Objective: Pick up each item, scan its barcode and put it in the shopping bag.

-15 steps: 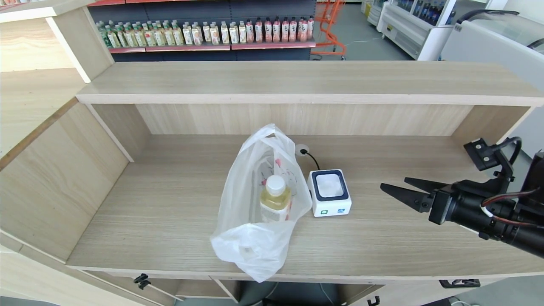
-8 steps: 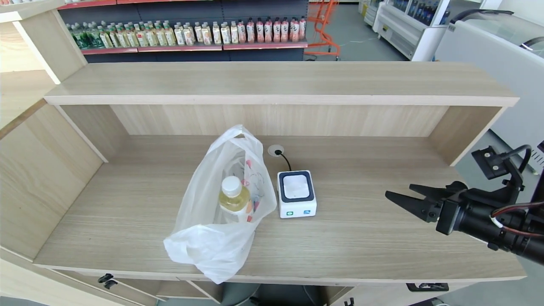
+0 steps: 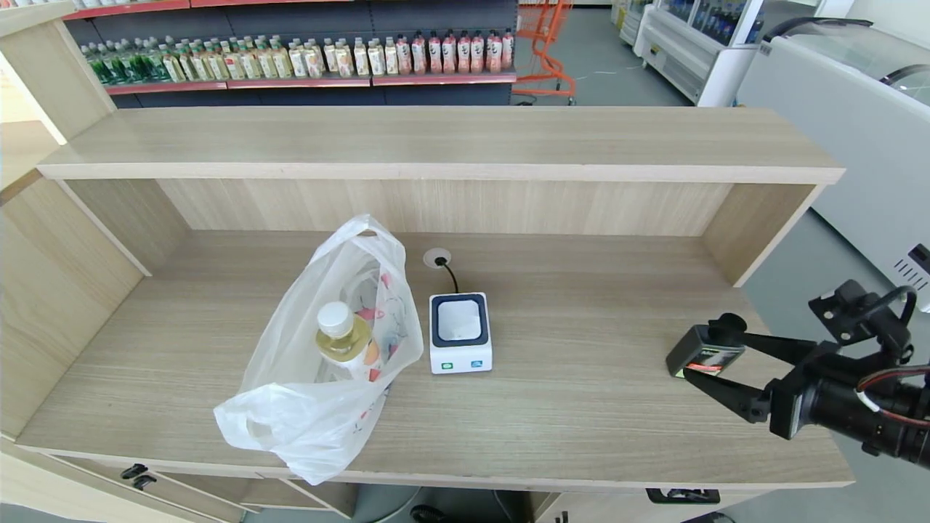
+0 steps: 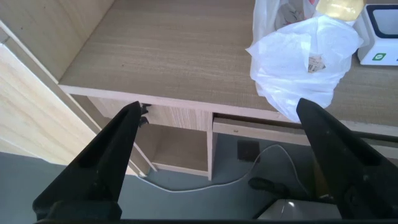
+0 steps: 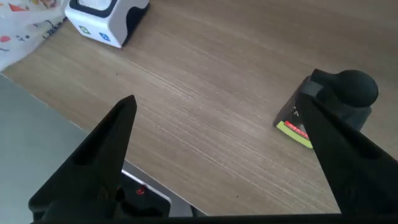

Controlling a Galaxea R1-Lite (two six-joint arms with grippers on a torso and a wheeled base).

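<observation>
A small black item (image 3: 703, 351) with a round cap and a green-and-red label (image 5: 329, 106) stands near the counter's right end. My right gripper (image 3: 716, 363) is open and above it, and the item stands below and beyond the fingertips. The white shopping bag (image 3: 290, 421) slumps left of centre, and a yellow drink bottle (image 3: 338, 334) with a white cap is upright inside it. The white barcode scanner (image 3: 459, 333) stands just right of the bag. My left gripper (image 4: 219, 107) hangs open and empty above counter height, out past the front edge, near the bag (image 4: 305, 56).
The wooden counter (image 3: 581, 407) has a raised back ledge (image 3: 436, 142) and side walls. Its right edge lies just past the black item. The scanner's cable runs to a grommet (image 3: 437, 257). Drawers (image 4: 186, 124) sit under the front edge. Bare wood lies between scanner and item.
The camera has swung right, so the bag and scanner sit further left in the picture. The black item has come into view. My right gripper has rolled and dropped slightly, still above it.
</observation>
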